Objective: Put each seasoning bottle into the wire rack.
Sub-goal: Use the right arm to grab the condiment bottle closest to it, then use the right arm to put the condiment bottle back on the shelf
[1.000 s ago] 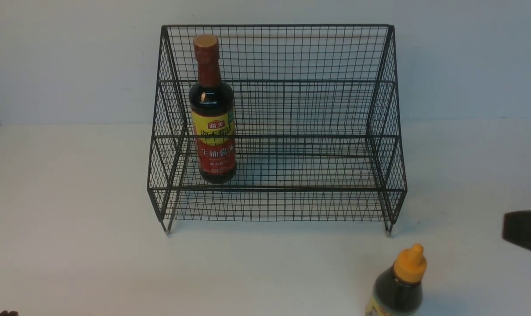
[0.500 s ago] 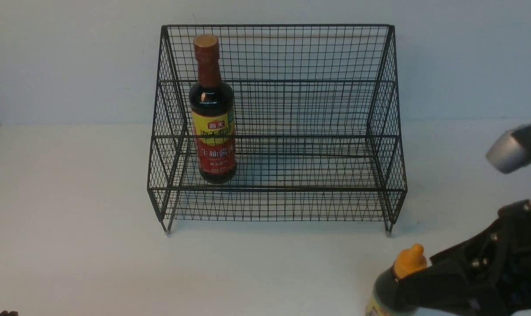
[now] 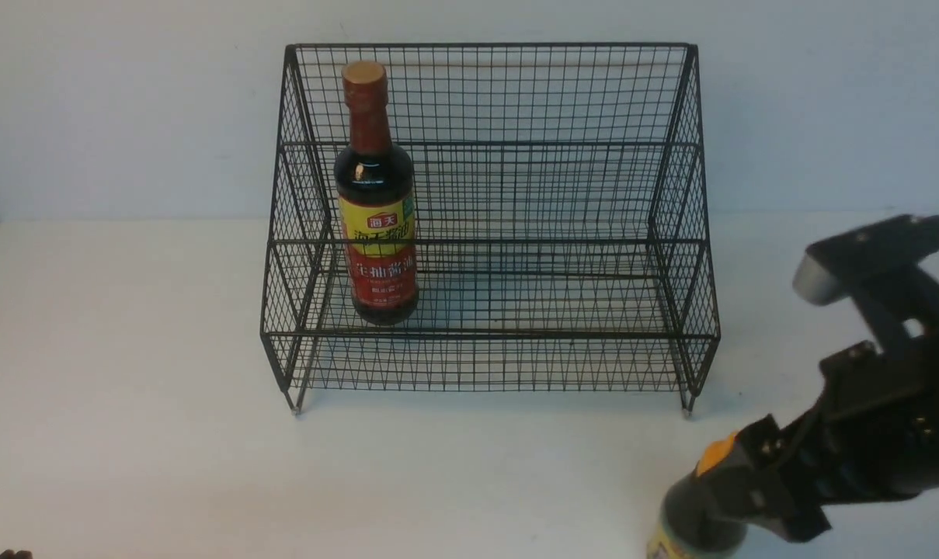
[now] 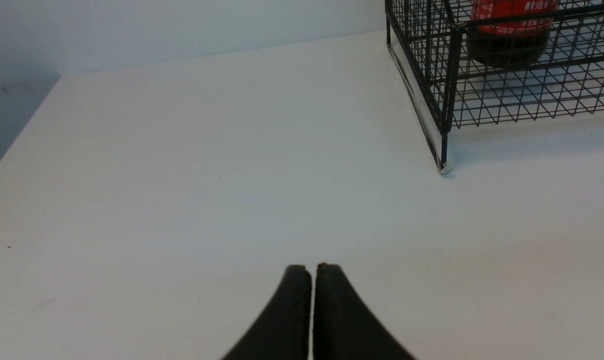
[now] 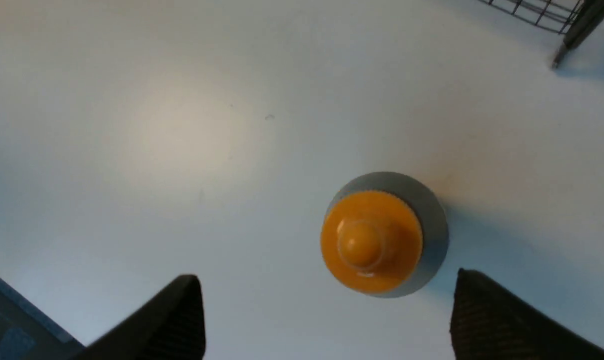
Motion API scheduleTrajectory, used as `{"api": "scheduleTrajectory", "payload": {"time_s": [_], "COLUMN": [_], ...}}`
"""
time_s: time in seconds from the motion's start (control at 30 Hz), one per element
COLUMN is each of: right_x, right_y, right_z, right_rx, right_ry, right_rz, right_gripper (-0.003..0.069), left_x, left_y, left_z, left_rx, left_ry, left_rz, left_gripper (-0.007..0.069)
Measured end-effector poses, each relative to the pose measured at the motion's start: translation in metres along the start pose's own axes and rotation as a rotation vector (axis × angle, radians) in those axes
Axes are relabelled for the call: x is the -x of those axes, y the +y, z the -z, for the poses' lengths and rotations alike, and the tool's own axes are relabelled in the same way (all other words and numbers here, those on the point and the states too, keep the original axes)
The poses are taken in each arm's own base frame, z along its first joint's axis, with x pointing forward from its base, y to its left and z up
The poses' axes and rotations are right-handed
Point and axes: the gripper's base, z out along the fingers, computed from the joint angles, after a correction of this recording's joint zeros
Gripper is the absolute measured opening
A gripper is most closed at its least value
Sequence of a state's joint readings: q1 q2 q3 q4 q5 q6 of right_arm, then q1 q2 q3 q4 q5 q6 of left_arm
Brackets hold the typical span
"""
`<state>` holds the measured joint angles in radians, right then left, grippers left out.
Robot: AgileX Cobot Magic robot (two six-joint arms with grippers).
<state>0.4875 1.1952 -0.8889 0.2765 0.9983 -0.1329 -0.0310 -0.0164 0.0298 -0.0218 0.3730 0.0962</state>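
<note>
Hovered with the right gripper (image 5: 326, 281) spread wide over the orange-capped sauce bottle (image 5: 371, 240), upright on the table (image 3: 127, 435) near the wire rack (image 3: 485, 93); needed centring, then lowering past the cap to clamp the body.

Right fingers (image 5: 172, 320) spread wide, left fingers (image 4: 292, 310) pressed together.
</note>
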Motion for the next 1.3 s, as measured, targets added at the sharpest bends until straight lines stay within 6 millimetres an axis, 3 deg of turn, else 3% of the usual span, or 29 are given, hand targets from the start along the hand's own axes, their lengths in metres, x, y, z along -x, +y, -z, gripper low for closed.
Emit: {"api": "scheduleTrajectory", "payload": {"time_s": [0.2,0.47,0.53,0.73,0.87,1.0,1.1,1.27,1.3], "right_x": [0.007,0.008,0.008,0.008,0.007,0.009,0.022,0.053,0.055], "right_y": [-0.005,-0.006,-0.006,-0.007,-0.006,-0.003,0.002,0.013,0.014], "right_z": [-0.025,-0.030,-0.030,-0.030,-0.028,-0.019,0.004,0.051,0.053], "right_rx": [-0.023,-0.030,-0.032,-0.035,-0.032,-0.021,-0.011,-0.008,-0.008], "right_ry": [0.055,0.063,0.063,0.065,0.081,0.136,0.144,0.011,0.003], "right_rz": [0.007,0.010,0.012,0.016,0.038,0.052,0.073,0.114,0.116], "right_gripper": [0.0603,0.0570,0.0544,0.0300,0.0304,0.0304,0.0304,0.0303,0.0302], "left_x": [0.000,0.000,0.000,0.000,0.000,0.000,0.000,0.000,0.000], "left_y": [0.000,0.000,0.000,0.000,0.000,0.000,0.000,0.000,0.000], "left_z": [0.000,0.000,0.000,0.000,0.000,0.000,0.000,0.000,0.000], "left_rx": [0.000,0.000,0.000,0.000,0.000,0.000,0.000,0.000,0.000], "left_ry": [0.000,0.000,0.000,0.000,0.000,0.000,0.000,0.000,0.000], "left_rz": [0.000,0.000,0.000,0.000,0.000,0.000,0.000,0.000,0.000], "left_gripper": [-0.0005,-0.0005,-0.0005,-0.0005,-0.0005,-0.0005,-0.0005,-0.0005,-0.0005]}}
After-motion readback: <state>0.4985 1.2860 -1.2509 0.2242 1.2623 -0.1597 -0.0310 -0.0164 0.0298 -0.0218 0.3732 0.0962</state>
